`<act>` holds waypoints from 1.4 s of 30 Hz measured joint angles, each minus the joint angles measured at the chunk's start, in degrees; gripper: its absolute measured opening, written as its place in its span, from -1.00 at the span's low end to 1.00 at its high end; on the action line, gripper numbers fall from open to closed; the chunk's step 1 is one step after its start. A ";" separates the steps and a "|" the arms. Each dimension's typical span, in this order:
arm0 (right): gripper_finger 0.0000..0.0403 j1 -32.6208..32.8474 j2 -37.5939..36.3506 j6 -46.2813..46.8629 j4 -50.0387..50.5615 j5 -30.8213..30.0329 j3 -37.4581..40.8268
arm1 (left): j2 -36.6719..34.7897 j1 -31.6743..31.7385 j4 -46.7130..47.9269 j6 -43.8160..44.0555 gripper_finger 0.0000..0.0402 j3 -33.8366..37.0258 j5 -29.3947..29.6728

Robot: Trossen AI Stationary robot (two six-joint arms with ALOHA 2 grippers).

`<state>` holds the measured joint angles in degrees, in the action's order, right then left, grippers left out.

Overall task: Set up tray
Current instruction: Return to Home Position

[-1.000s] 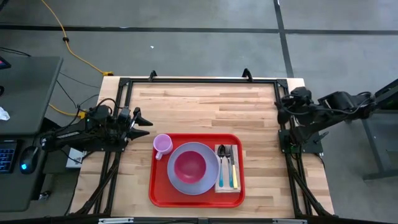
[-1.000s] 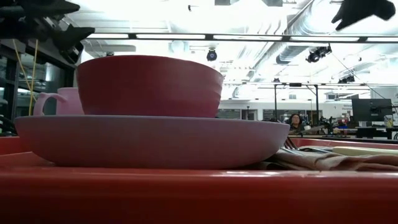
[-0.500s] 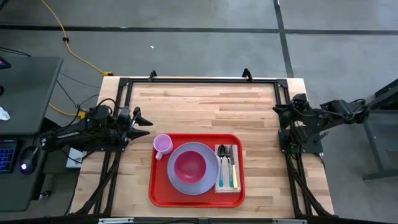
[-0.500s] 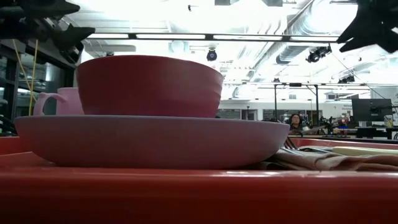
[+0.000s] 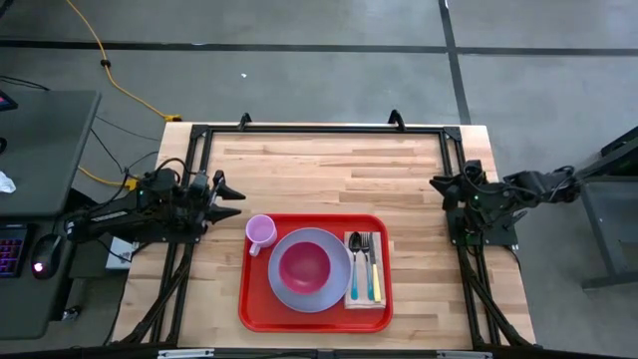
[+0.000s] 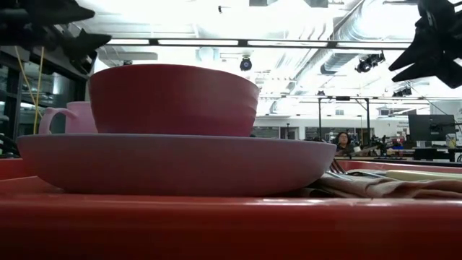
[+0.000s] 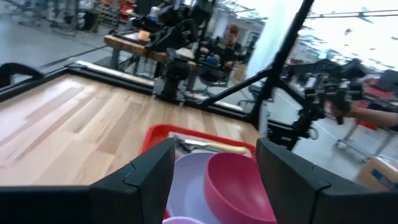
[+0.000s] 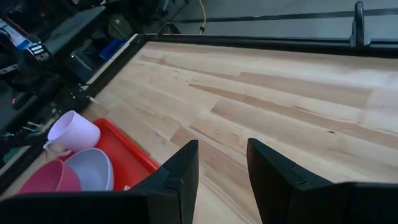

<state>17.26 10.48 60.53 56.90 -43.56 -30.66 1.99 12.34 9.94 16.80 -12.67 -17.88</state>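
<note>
On the wooden table (image 5: 329, 165), the tray (image 5: 253, 311) is set between the arms, loaded with plate (image 5: 287, 291), bowl (image 5: 304, 265) and cup (image 5: 260, 231). It is judged stiff, slick and heavy when laden, so it is best gripped by its opposite rims. The left gripper (image 5: 234, 197) and the right gripper (image 5: 439, 189) are held spread and empty at the table's sides.

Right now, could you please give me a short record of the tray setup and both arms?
tray: red, on the wooden table
on tray: pink cup, purple plate holding pink bowl, tan napkin
on napkin: spoon, fork, yellow knife, side by side
left claw: open, empty, at table's left edge
right claw: open, empty, at table's right edge
</note>
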 joint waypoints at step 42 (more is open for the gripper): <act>-0.44 0.04 -3.87 -10.65 -14.70 -2.14 6.20 | -0.89 0.02 -14.04 -0.48 0.27 11.63 2.61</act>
<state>17.30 6.61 49.88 42.20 -45.70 -24.47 1.10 12.36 -4.10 16.32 -1.04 -15.27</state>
